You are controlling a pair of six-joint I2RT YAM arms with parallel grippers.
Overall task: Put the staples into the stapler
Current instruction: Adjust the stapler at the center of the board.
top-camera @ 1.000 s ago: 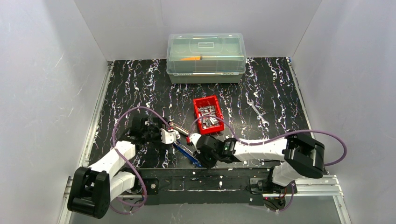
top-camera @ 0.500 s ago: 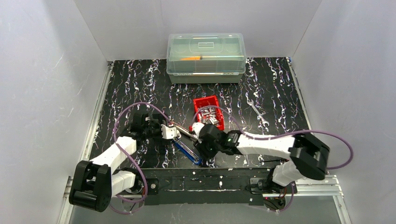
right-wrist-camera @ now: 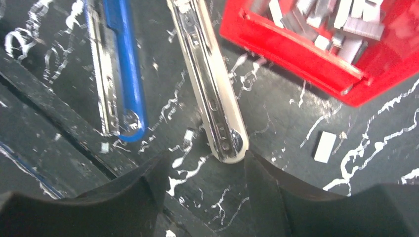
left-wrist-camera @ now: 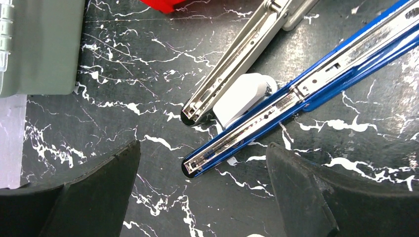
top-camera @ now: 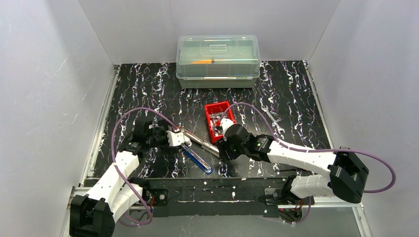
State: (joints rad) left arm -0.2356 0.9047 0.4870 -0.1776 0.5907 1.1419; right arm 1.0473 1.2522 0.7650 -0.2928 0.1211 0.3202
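Staples (right-wrist-camera: pixel 346 24) lie jumbled inside the red bin (right-wrist-camera: pixel 296 55)

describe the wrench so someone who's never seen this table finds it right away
Start at the big clear lidded box at the back of the black marbled table, then come forward to the red bin of staples. The wrench lies just right of it: slim, silver, one piece, alone.

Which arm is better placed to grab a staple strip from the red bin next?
Right, likely. The right gripper, open, hangs beside the red plastic bin of silvery metal staples. The left gripper, also open, is over the blue-and-silver metal stapler's hinge end, farther from the bin.
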